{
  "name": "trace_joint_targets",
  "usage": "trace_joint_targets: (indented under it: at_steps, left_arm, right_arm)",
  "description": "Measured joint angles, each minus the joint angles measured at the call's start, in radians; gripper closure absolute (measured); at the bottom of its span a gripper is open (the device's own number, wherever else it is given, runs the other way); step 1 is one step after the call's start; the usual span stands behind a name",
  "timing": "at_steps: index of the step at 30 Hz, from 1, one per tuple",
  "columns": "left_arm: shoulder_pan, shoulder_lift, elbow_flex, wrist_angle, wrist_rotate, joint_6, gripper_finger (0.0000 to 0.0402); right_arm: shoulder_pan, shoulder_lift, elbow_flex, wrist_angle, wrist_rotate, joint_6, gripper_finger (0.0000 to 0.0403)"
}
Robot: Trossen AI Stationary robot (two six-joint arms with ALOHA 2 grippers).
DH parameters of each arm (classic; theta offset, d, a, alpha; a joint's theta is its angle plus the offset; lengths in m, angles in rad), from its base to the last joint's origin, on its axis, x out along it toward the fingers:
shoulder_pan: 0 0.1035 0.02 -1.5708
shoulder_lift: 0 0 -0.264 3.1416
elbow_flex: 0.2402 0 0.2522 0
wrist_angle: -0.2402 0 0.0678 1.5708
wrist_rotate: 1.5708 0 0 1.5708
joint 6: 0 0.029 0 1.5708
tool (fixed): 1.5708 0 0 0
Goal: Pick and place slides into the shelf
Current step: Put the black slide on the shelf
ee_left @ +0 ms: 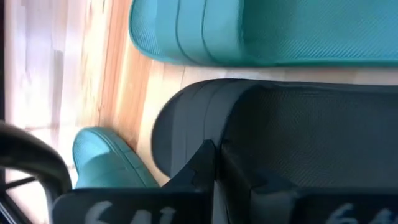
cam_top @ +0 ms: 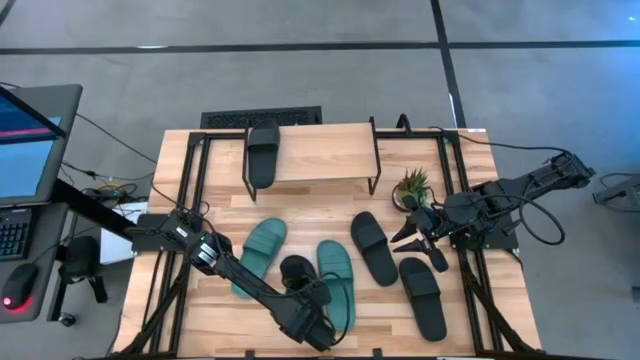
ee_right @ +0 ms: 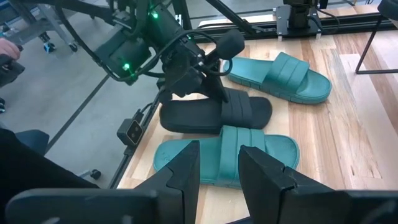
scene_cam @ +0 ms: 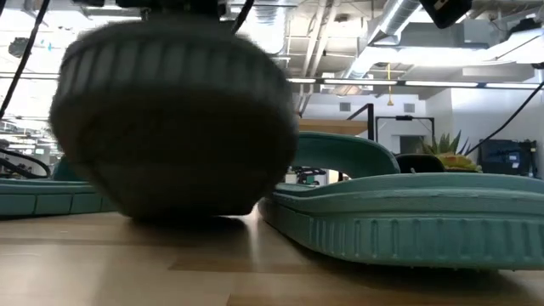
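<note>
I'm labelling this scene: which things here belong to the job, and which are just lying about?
Belongs to the job:
- shelf, one black slide on it
- teal slides
- black slide between the teal ones, under the left claw
- two more black slides
- right claw, open

Lying about:
- potted plant
- monitor

Table (cam_top: 210, 175): light wooden planks, framed by black rails.
Shelf (cam_top: 330, 150): stood at the table's far edge, between the rails.
On the shelf: one black slide (cam_top: 262, 152), laid at its left end.
On the table, middle: two teal slides (cam_top: 258, 257) (cam_top: 336, 283), with a black slide (cam_top: 296, 272) between them.
On the table, right: two more black slides (cam_top: 374, 247) (cam_top: 423, 296), side by side.
Plant (cam_top: 410, 187): set near the shelf's right leg.
</note>
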Motion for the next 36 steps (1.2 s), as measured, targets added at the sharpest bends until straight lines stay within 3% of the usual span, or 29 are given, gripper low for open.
trace_joint_targets:
  at_steps: [18, 36]
  left_arm:
    - [-0.002, -0.006, 0.064, 0.000, -0.013, 0.109, 0.0401]
    - [-0.002, -0.108, 0.064, 0.002, -0.048, 0.214, 0.0401]
  right_arm:
    - [0.000, 0.000, 0.000, 0.000, 0.000, -0.001, 0.0305]
    - [0.000, 0.000, 0.000, 0.000, 0.000, -0.002, 0.0305]
